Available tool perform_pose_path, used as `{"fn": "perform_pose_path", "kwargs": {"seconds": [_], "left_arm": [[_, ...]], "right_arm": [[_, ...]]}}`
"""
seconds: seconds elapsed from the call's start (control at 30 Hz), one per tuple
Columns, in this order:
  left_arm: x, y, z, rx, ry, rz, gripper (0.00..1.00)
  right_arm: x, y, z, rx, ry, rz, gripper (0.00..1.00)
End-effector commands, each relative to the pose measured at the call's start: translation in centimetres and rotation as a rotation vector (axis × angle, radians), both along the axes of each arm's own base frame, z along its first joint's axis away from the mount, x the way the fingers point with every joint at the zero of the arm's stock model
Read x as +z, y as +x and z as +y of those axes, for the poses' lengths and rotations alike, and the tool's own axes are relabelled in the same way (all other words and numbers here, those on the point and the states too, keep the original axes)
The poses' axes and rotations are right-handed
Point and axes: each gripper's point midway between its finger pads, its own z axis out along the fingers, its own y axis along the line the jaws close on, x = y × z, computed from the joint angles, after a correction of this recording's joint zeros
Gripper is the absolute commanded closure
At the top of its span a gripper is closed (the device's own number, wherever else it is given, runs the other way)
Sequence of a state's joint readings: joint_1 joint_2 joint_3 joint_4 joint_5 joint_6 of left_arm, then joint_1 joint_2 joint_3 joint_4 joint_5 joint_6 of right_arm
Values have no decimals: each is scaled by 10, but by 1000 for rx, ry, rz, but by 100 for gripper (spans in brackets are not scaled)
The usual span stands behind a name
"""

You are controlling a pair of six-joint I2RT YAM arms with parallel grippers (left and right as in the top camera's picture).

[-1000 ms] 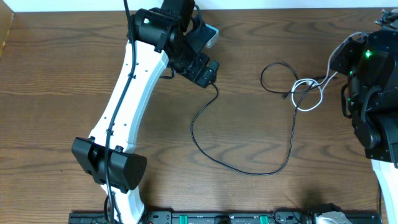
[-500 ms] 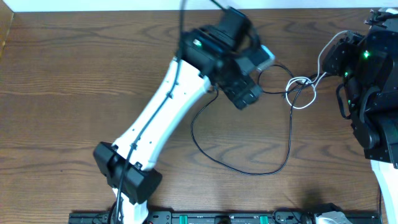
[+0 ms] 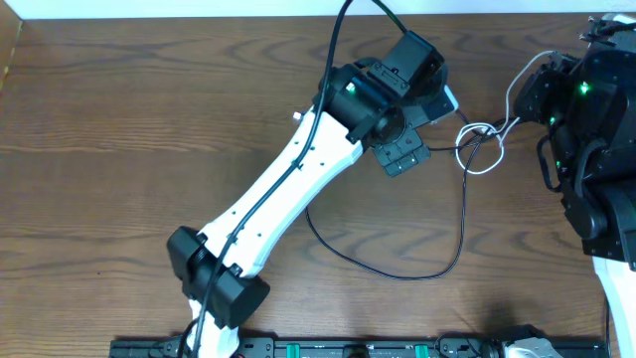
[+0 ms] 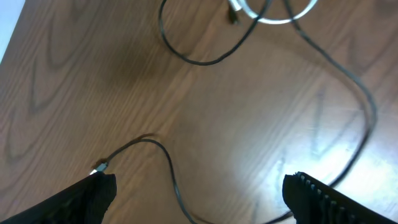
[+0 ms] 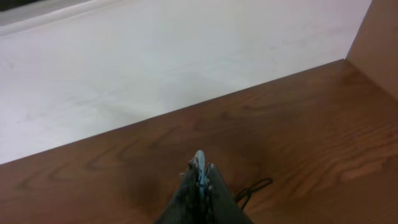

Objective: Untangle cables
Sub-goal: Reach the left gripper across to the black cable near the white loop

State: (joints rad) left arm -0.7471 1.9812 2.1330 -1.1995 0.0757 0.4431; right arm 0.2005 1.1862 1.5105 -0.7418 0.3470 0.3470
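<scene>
Cables tangled on the surface point(image 3: 119, 149) beside your right arm.
Your left gripper point(image 4: 199, 182) hangs wide open over the black cable point(image 3: 462, 214), holding nothing. Your right gripper point(image 5: 200, 171) is pinched closed on the white cable point(image 4: 273, 21), whose small loop crosses the black cable's broad curve.

The long cable point(image 3: 397, 276) sweeps across the middle of the table point(image 3: 99, 149) and rises on the right into a tangle with the short cable point(image 3: 497, 162), just right of the left gripper point(image 3: 405, 159).
</scene>
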Motion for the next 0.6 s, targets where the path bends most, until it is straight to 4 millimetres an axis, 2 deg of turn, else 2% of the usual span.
{"fn": "perform_pose_path", "kwargs": {"seconds": [0.0, 0.17, 0.27, 0.57], "left_arm": [[-39, 10, -3, -5, 67, 48, 9], [-70, 4, -23, -44, 76, 111, 10], [-80, 1, -35, -67, 64, 121, 10], [-77, 2, -56, -96, 24, 78, 6]], "right_arm": [[15, -9, 0, 12, -5, -37, 99], [15, -10, 0, 17, -19, -35, 99], [15, -10, 0, 17, -19, -34, 99], [13, -10, 0, 18, -21, -26, 99]]}}
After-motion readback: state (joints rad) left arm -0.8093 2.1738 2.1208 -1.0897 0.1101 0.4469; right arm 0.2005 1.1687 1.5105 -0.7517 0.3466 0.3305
